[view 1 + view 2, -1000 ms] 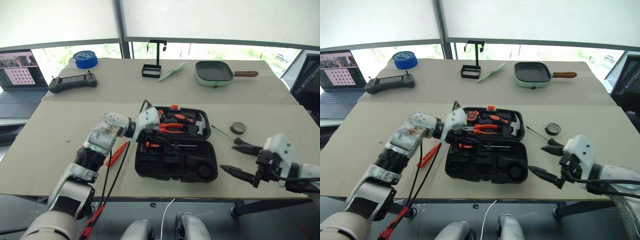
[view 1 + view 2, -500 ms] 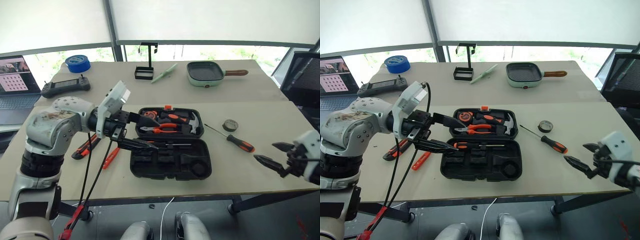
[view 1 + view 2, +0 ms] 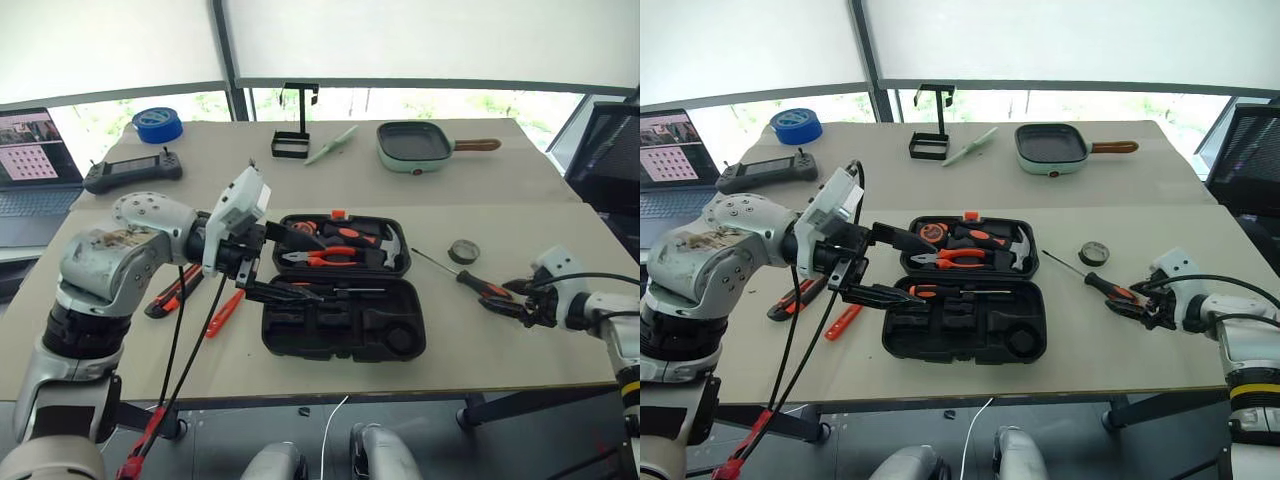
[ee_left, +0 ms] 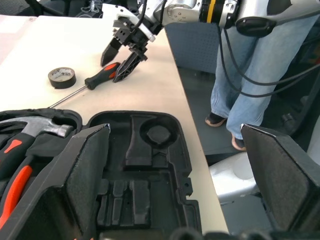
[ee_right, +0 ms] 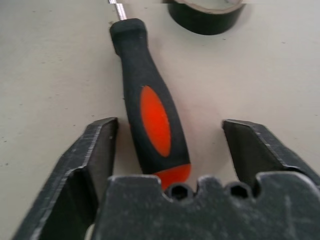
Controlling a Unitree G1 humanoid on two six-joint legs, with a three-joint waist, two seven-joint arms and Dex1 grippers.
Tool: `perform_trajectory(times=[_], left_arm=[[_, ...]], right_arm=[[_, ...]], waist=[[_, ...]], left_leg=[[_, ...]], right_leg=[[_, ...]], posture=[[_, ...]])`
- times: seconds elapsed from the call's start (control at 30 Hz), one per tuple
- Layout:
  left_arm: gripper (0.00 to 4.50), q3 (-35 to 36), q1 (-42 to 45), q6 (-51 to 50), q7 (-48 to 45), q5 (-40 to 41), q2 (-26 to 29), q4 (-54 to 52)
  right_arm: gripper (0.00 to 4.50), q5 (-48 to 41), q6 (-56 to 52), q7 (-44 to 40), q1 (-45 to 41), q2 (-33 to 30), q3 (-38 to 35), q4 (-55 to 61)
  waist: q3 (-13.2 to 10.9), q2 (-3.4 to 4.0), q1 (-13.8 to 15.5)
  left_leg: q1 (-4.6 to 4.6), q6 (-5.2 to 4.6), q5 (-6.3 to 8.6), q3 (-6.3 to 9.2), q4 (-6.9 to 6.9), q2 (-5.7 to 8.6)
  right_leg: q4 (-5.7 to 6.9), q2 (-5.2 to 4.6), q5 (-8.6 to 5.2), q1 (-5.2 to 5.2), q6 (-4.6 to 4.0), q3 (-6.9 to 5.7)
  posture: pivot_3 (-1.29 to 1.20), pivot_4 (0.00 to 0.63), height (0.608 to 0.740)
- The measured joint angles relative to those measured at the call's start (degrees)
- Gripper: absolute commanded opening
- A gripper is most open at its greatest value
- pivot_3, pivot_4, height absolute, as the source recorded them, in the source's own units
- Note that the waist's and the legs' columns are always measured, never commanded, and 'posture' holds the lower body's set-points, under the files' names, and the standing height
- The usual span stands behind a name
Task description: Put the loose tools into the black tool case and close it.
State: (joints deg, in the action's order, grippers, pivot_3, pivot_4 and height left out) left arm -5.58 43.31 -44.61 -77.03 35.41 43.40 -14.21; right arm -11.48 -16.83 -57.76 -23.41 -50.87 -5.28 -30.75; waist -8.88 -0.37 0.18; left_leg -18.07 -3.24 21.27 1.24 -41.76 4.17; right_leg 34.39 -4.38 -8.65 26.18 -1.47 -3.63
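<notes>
Orange-and-black screwdriver [image 5: 152,112] lies flat, handle toward right gripper [image 5: 170,150], seemingly ungripped.

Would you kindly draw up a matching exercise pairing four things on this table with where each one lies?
Things:
1. orange-and-black-handled screwdriver
2. small round dark tape roll
3. silver-headed hammer
4. orange-black utility knife

Places:
A. on the table, on the left of the black plastic tool case
B. between the open fingers of the right gripper
C. in the case's far half
D. on the table, right of the case, beyond the screwdriver

Pairs: 1-B, 2-D, 3-C, 4-A
</notes>
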Motion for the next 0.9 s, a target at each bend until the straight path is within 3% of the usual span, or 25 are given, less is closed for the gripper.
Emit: perform_trajectory(times=[0.07, 0.2, 0.4, 0.6, 0.7, 0.9], left_arm=[[4.50, -0.2, -1.2, 0.9, 0.1, -0.9, 0.5, 0.0], [4.50, -0.3, -1.4, 2.4, 0.0, -1.7, 1.1, 0.3], [4.50, -1.0, -2.0, 4.3, 0.0, -3.0, 1.4, 1.5], [4.50, -1.1, -4.1, 5.9, -1.4, -3.9, 3.6, 1.7], [4.50, -1.1, -6.1, 7.3, -2.0, -4.3, 4.3, 1.7], [4.50, -0.9, -7.7, 8.2, -2.9, -4.6, 5.8, 1.7]], right_arm=[[2.00, -0.4, 1.3, -2.1, 0.3, 0.1, 0.0, -0.2], [1.01, -1.2, 2.4, -4.9, 3.2, -0.3, -0.5, 2.9], [1.01, -3.5, -3.2, -5.4, 6.4, -2.1, -3.0, 8.0], [1.01, -11.7, -9.8, -7.6, 5.2, -4.0, -7.6, 25.5], [1.01, -12.4, -9.8, -8.8, 1.2, -4.0, -5.3, 31.9], [1.01, -8.9, -7.2, -13.9, -5.1, -0.9, 10.0, 39.1]], waist=[[0.0, 0.00, 0.0], [0.0, 0.01, 0.1], [0.0, 0.13, 0.3], [-0.1, 0.32, -0.7], [-0.1, 0.30, -0.8], [-0.2, 0.24, 0.1]], left_leg=[[0.00, 0.00, 0.00, 0.00, 0.00, 0.00], [0.00, 0.01, 0.00, 0.06, 0.00, -0.01], [-0.07, 0.01, 0.00, 0.06, -0.02, -0.01], [-0.08, 0.02, 0.00, 0.04, 0.00, -0.02], [-0.10, 0.02, 0.01, 0.08, 0.01, -0.02], [-0.26, 0.00, 0.00, 0.15, 0.00, 0.00]], right_leg=[[0.01, 0.00, 0.00, 0.01, 0.00, 0.00], [0.02, 0.01, 0.00, 0.01, 0.00, -0.05], [0.03, -0.01, 0.00, 0.06, 0.00, -0.05], [0.06, 0.02, 0.02, 0.14, -0.03, -0.04], [0.06, 0.03, 0.01, 0.13, -0.03, -0.06], [-0.11, 0.03, 0.02, 0.18, -0.02, -0.17]], posture=[[0.00, 0.150, 0.740], [0.00, 0.150, 0.740], [0.00, 0.150, 0.740], [0.00, 0.150, 0.740], [0.00, 0.150, 0.740], [0.00, 0.150, 0.740]])
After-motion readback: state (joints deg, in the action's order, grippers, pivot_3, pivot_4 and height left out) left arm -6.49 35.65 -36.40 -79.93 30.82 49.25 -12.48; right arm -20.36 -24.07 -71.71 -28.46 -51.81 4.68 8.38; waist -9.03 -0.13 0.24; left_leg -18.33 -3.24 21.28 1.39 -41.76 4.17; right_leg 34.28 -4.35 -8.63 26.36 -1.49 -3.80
